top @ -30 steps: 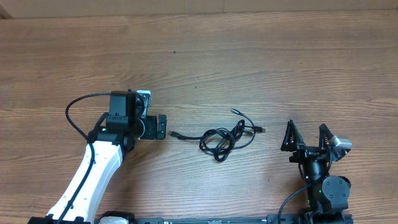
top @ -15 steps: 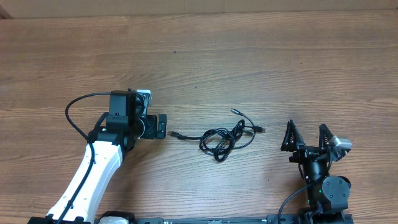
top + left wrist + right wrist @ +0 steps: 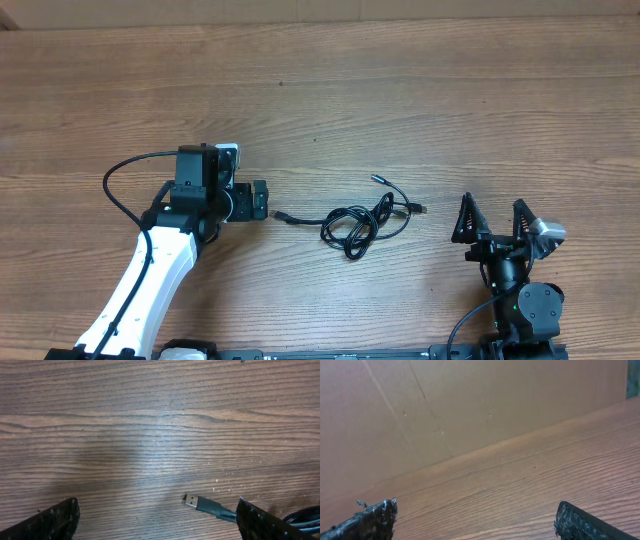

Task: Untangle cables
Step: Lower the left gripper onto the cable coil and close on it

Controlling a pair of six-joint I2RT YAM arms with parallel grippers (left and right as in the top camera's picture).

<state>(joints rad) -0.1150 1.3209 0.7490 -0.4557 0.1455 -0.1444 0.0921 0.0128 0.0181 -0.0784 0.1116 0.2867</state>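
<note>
- Looking down, we've got the cables point(image 3: 356, 224) lying in a loose tangle on the desk point(image 3: 400, 90), between our two hands.
- Our left hand point(image 3: 262, 202) is spread wide, gripping nothing; the USB plug point(image 3: 193, 501) of one cord lies just ahead of it, not touching.
- Our right hand point(image 3: 492, 222) is spread apart too, holding nothing, with the tangle off to its left.
</note>
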